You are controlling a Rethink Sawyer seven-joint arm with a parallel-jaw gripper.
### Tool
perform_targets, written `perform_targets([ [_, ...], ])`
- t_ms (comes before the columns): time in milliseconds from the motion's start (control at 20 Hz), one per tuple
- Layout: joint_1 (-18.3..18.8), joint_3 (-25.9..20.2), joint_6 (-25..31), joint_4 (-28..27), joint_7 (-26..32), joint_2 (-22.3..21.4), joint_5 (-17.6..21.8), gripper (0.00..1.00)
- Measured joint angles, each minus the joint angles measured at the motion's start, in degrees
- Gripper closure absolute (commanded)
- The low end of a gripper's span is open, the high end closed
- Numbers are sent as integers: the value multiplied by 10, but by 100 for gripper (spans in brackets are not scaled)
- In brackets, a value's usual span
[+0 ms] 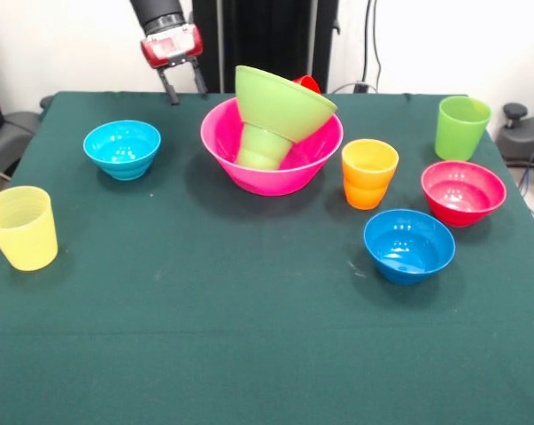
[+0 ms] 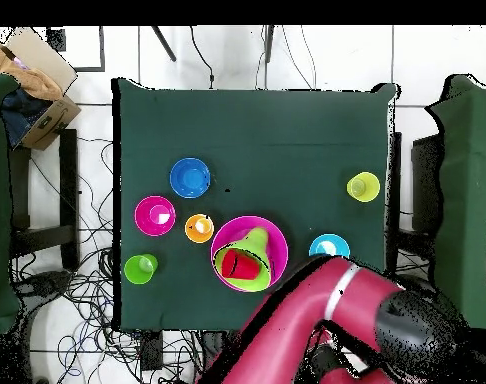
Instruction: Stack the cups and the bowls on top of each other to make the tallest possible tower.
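The robot's hand (image 1: pixel 181 88) is hanging from the red and black arm (image 2: pixel 307 330) above the far edge of the dark green table (image 1: pixel 249 336), its two black fingers (image 1: pixel 170 91) pointing down, spread apart and gripping nothing. Just beside it the large pink plastic bowl (image 1: pixel 231 155) is holding a toppled tower: the small green cup (image 1: pixel 262 146) is sitting inside, the lime green bowl (image 1: pixel 280 102) is leaning tilted over it, and the red cup (image 1: pixel 308 83) is peeking out behind. In the overhead view the arm is reaching in from the table's lower edge, bent beside the light blue bowl (image 2: pixel 329 246).
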State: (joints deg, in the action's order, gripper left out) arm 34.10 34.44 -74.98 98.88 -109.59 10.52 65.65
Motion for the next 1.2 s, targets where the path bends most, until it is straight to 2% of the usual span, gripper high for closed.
perform_targets([
  [250,-37,0,56,4,0,-29,-1,0],
  [350,-42,-3,64,3,0,-38,-4,0],
  [800,-44,-22,69,-21,-7,-86,-17,0],
  [1200,-57,-30,69,-44,-32,-106,-17,0],
])
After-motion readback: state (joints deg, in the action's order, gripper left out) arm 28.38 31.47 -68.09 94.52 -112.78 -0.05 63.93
